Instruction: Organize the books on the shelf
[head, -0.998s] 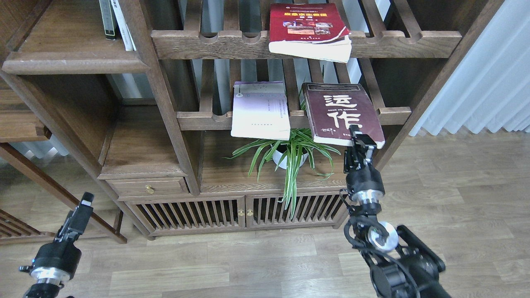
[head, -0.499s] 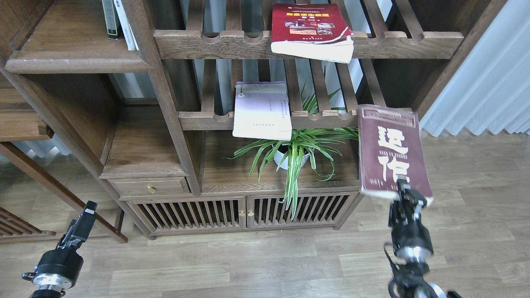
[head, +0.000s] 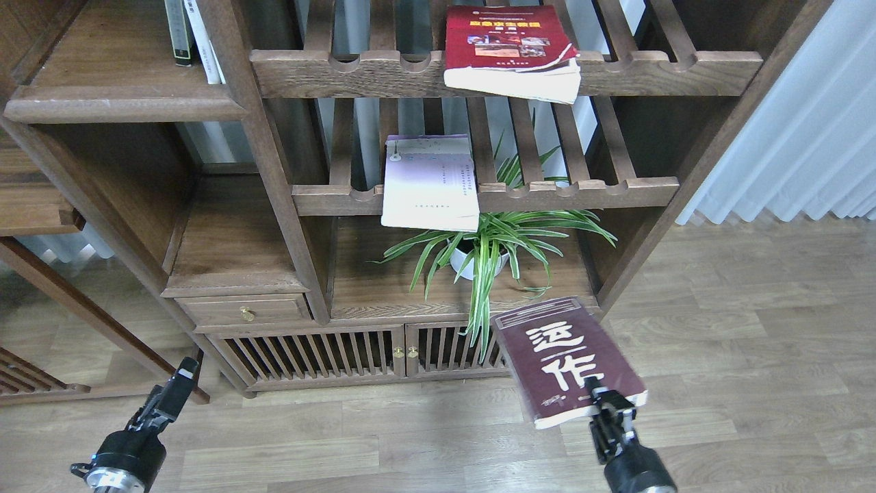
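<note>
Maroon book [head: 564, 356], at five o'clock in the view, is gripped by its near edge in the right hand [head: 609, 411], held clear of the bookcase. Red book [head: 510, 51] and lavender book [head: 430, 181] lie on slatted racks. Solid shelf [head: 116, 103] at ten o'clock awaits all three. Left hand [head: 174, 387] hangs low, empty; whether its grip is open or closed cannot be told.

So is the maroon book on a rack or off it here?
Off. The maroon book is held in the air by the right gripper at its lower edge, in front of the cabinet doors, touching no rack.
</note>
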Robot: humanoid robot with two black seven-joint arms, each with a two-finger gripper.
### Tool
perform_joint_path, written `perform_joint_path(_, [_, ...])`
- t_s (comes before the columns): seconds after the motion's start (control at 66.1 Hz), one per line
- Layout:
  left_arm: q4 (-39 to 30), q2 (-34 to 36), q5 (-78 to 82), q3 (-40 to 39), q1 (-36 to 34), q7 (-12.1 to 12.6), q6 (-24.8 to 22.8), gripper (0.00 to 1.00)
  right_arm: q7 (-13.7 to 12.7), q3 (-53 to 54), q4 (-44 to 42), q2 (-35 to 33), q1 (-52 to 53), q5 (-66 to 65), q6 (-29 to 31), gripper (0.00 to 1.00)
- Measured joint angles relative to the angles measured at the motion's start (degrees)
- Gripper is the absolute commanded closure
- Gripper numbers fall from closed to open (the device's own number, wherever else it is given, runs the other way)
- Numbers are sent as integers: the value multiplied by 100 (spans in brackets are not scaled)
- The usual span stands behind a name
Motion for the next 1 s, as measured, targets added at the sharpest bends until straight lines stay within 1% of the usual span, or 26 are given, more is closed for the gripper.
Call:
perform_joint_path(0.03, [-8,15,-1,13,-23,122,0,0,-26,-47,-31,31,30,-17,0,95])
perform_joint_path(0.076, [-37,33,-1,11,-49,449,0,0,-64,-125,-91,71,102,-62,0,95])
perform_joint_path(0.121, [-87,29,-12,-39,-51,1002,0,0,-100,-241,-176,98,209,-146,0,95])
perform_joint_path(0.151, [-123,11,-33,-100,-38,1415,0,0,-111,-324,-244,107,293,-208,0,95])
perform_joint_path(0.166, [-135,3,-40,-126,-32,1549,0,0,-113,-352,-267,108,323,-226,0,95])
perform_joint_path(0.212, [-179,-63,-65,-250,-1,2147,0,0,-114,-471,-387,104,477,-297,0,95])
perform_joint_path(0.257, [-203,-166,-73,-369,28,2657,0,0,-120,-579,-507,89,622,-349,0,96])
perform_joint_path(0.302, [-213,-242,-67,-452,44,3044,0,0,-123,-682,-622,66,736,-400,2,96])
perform_joint_path(0.363, [-213,-256,1,-502,45,3396,0,0,-125,-829,-796,27,828,-528,4,96])
perform_joint_path(0.408, [-206,-217,66,-519,43,3532,-1,0,-129,-919,-935,-1,849,-670,4,96])
perform_joint_path(0.469, [-215,-98,117,-515,37,3624,-1,0,-129,-1008,-1094,-58,850,-911,4,96])
perform_joint_path(0.575, [-377,76,97,-492,16,3648,-1,0,-129,-1058,-1223,-105,854,-1238,4,96])
perform_joint_path(0.62, [-469,87,-122,-515,21,3633,-1,2,-128,-1045,-1234,-61,884,-1278,4,96])
perform_joint_path(0.68, [-541,80,-763,-484,44,3636,-2,7,-96,-996,-1235,124,949,-1281,4,96])
perform_joint_path(0.711, [-570,70,-1246,-412,55,3653,-2,7,-85,-973,-1232,273,974,-1269,4,96])
perform_joint_path(0.726, [-630,54,-2181,-154,60,3679,-2,7,-84,-920,-1195,571,994,-1251,4,96])
perform_joint_path(0.816, [-753,106,-3392,338,72,3691,-2,7,-94,-824,-1164,853,991,-1237,4,96])
perform_joint_path(0.892, [-893,242,-4242,792,131,3698,-2,7,-110,-771,-1160,943,960,-1236,4,96])
perform_joint_path(0.998, [-1016,440,-4702,1219,217,3697,-3,6,-116,-755,-1132,980,868,-1232,3,96])
